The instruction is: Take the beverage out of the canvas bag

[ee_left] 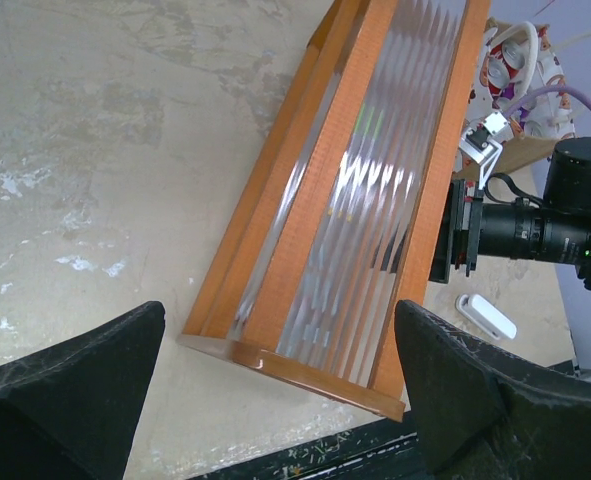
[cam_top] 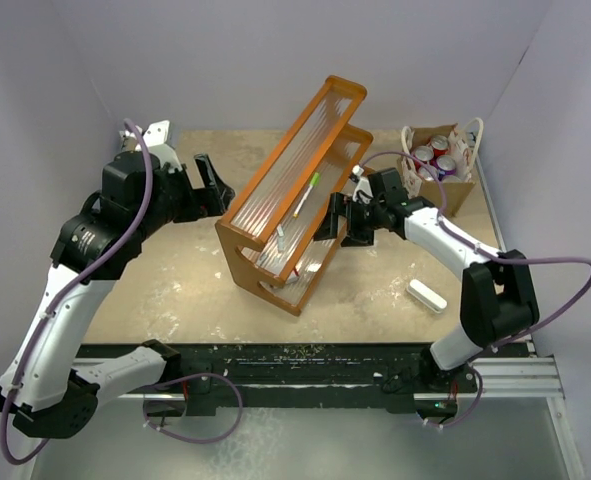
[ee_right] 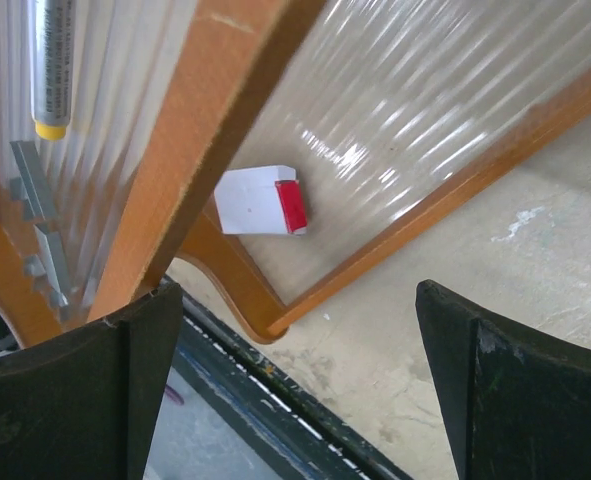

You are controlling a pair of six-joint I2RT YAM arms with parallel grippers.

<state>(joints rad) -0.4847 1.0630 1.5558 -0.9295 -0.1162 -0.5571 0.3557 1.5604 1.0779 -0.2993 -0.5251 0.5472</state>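
The left arm is raised and bent at the elbow, and the left gripper (cam_top: 213,186) is held above the table (cam_top: 175,280) with its fingers (ee_left: 85,390) spread wide and nothing between them. Straight ahead of those fingers an orange rack (cam_top: 295,200) with ribbed clear panels is set diagonally across the table. The right arm is extended from the right, and the right gripper (cam_top: 337,222) is held close to the rack's opposite side, its fingers (ee_right: 495,390) likewise parted and empty. Just ahead of the right fingers, on the rack's ribbed shelves, a white box with a red end (ee_right: 260,200), a marker (ee_right: 50,60) and a grey bracket (ee_right: 35,210) are seen. The canvas bag (cam_top: 455,188) is placed behind the right gripper, beside its forearm and well apart from both pairs of fingers. Several beverage cans (cam_top: 430,155) are stood upright inside it. A white oblong object (cam_top: 427,295) is laid on the table near the right elbow
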